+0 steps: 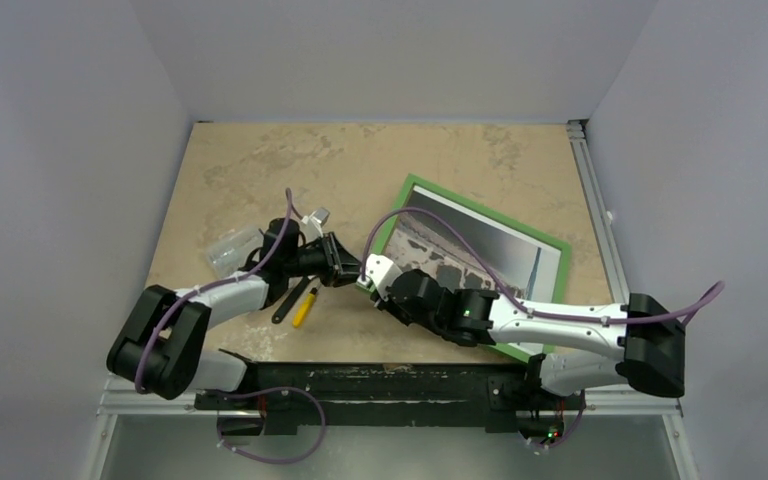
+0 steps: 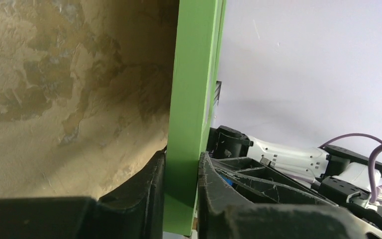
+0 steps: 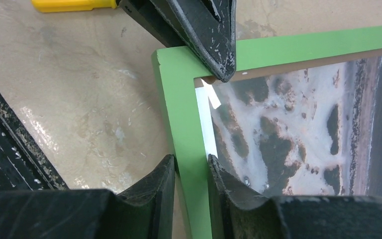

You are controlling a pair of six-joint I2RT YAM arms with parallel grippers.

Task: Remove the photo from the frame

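thin green frame (image 1: 490, 208) (grey seashore photo (image 1: 525, 255))

Top external: sat high at the near side, looked steeply down over the whole bench (image 1: 290, 160). Left and right wrist: sat very close to the frame (image 3: 181, 124); both shared its green corner.

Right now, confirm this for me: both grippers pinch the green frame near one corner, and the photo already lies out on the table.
Wrong on the photo: it sits inside the frame, as the right wrist view shows. The rest holds: the left gripper and the right gripper both pinch the green frame near one corner.
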